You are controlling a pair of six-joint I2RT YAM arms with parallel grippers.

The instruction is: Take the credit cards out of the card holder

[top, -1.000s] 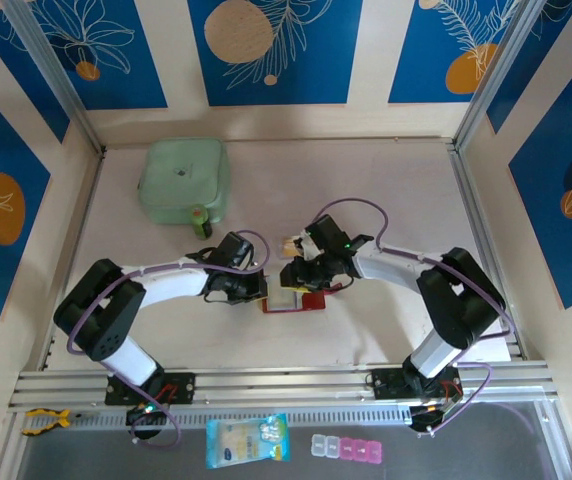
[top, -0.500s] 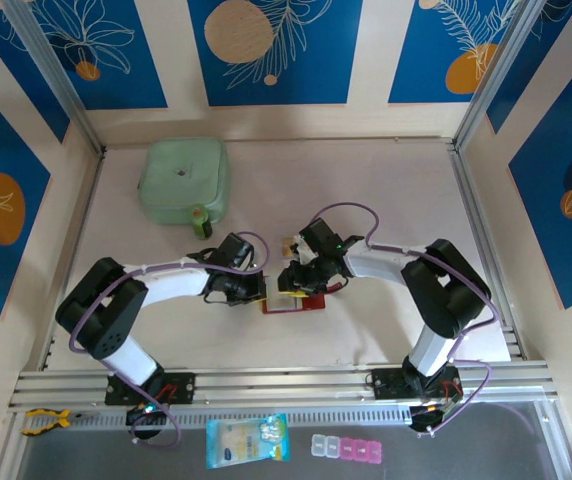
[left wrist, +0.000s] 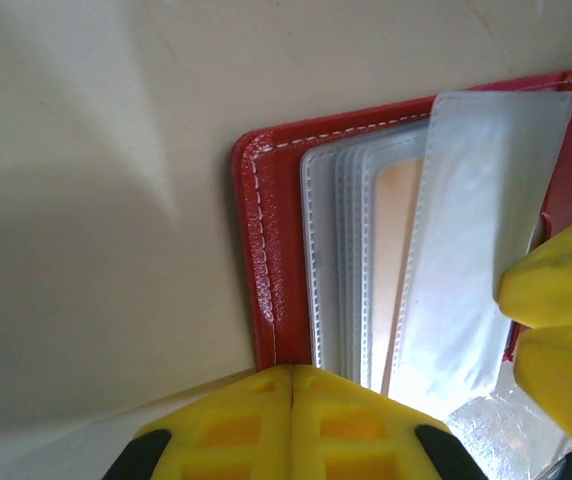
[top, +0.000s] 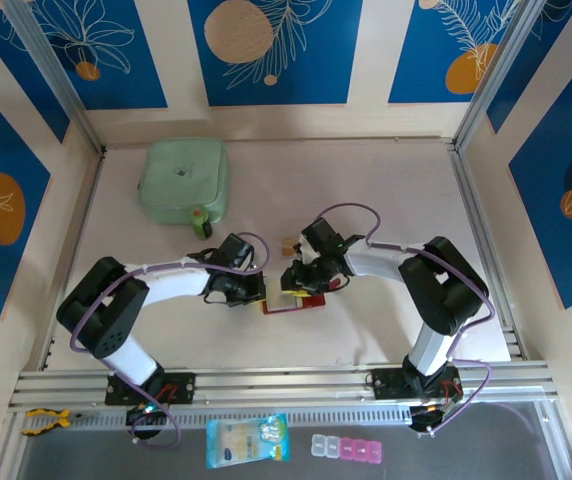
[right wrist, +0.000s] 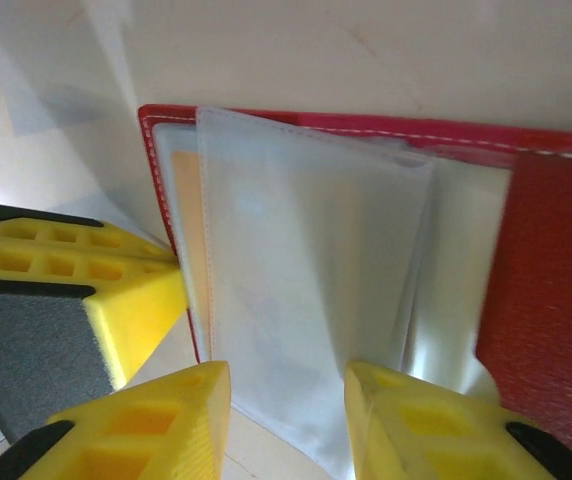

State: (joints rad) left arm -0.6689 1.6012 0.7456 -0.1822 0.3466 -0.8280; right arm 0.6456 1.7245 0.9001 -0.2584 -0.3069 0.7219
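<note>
The card holder lies open mid-surface. Our left tool, fingers together, pins its red edge. Our right tool stands apart over a clear pocket. We should pinch the orange card itself, not the sleeve.

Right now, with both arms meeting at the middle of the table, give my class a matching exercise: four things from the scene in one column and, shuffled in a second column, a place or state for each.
Column 1
1. left gripper
2. right gripper
3. card holder
4. green pouch

Column 2
A. lying open on the table
B. jaws apart, either side of a clear pocket
C. at the far left, away from the card holder
D. jaws shut, at the holder's red edge

Pairs: 1-D, 2-B, 3-A, 4-C.
</note>
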